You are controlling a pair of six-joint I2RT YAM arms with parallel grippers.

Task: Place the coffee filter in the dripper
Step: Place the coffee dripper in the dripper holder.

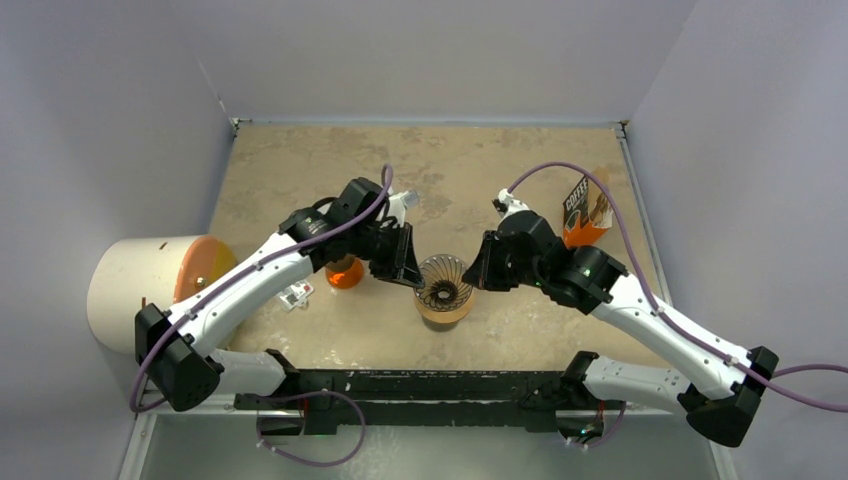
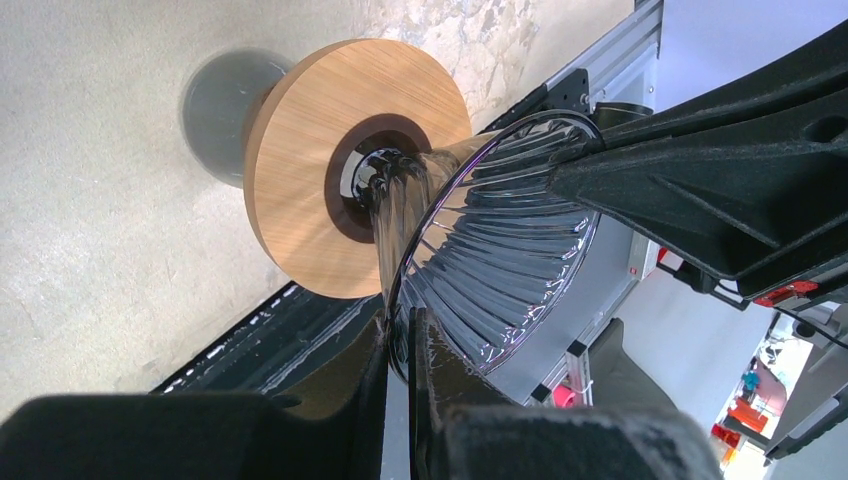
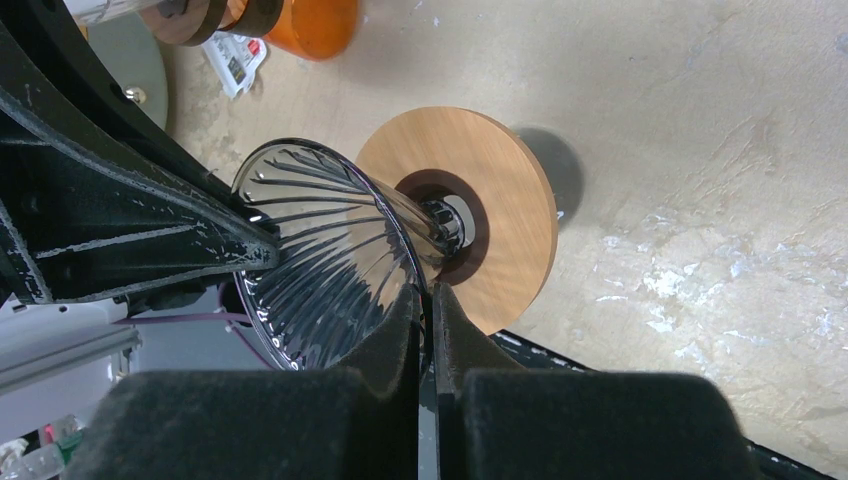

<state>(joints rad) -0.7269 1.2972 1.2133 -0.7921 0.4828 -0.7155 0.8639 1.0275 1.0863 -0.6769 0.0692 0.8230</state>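
L gripper [image 2: 398,325] clamps the dripper [image 1: 444,288] by its rim, and R gripper [image 3: 428,298] pinches the opposite rim. Dripper is mid-table betw. both (orange vessel [image 1: 344,271] just left, coffee packet [image 1: 583,210] back right).

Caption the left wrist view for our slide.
Left fingers clamp the dripper at its rim; right fingers grip the opposite side.

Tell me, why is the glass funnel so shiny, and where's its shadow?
Left wrist view: light glints in white streaks along the dripper's glass ribs, and the round grey shape behind its wooden collar is a glass vessel, not a shadow. Right wrist view: same streaks, vessel beside the collar. Top view: soft light, hardly any glare.
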